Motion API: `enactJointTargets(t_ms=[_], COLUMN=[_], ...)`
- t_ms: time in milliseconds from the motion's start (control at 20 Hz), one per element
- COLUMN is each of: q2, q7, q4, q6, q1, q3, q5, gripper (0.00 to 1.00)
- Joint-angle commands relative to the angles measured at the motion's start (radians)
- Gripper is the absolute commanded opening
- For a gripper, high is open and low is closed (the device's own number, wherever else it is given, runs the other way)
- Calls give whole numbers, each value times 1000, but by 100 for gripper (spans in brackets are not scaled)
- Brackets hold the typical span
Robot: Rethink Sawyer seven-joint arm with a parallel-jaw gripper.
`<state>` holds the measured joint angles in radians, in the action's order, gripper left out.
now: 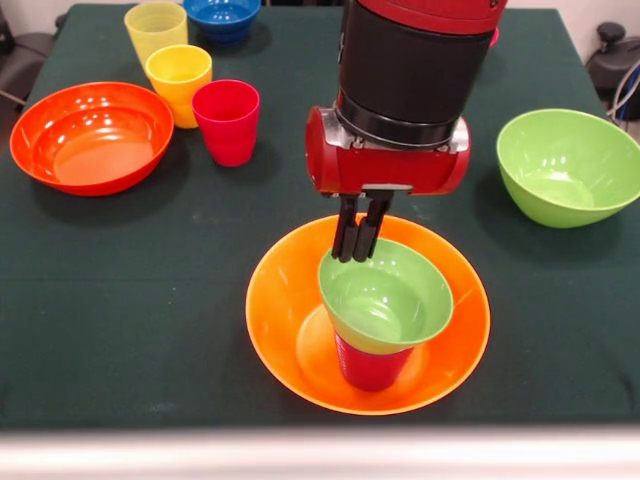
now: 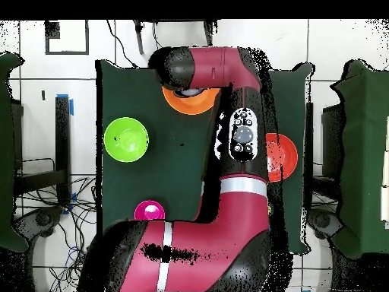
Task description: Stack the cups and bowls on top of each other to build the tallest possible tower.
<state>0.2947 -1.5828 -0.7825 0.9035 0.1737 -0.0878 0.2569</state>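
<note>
The large yellow-orange bowl [image 1: 290,330] sits at the table's near middle; it also shows in the overhead view [image 2: 182,103], mostly under the arm. A cup [image 1: 370,368] stands upright in it; it looks dark red here. The small green bowl [image 1: 390,300] rests on that cup, open side up. My gripper [image 1: 358,255] comes down from above, its fingers closed on nothing at the green bowl's far rim. The red-pink cup [image 1: 226,120], yellow-orange cup [image 1: 178,80] and pale yellow cup [image 1: 155,28] stand upright together at the far left.
The wide orange-red bowl [image 1: 90,135] is at the left, but at the right in the overhead view [image 2: 283,156]. The large green bowl [image 1: 570,165] is at the right [image 2: 126,140]. The blue bowl [image 1: 222,15] is at the far edge. The small red-pink bowl [image 2: 149,211] is near the robot's base.
</note>
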Motion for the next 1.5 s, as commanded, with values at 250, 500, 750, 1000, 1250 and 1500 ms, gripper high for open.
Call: enactJointTargets(t_ms=[250, 500, 750, 1000, 1250, 1500], q2=[-82, -90, -89, -86, -59, -58], q7=[296, 289, 324, 313, 292, 296], q4=[-8, 14, 46, 42, 35, 31], q6=[2, 18, 60, 68, 132, 128], q1=[11, 4, 7, 8, -2, -1], q3=[-116, -113, -110, -108, -104, -106], q5=[83, 85, 93, 87, 66, 70], gripper=[0, 0, 0, 0, 0, 0])
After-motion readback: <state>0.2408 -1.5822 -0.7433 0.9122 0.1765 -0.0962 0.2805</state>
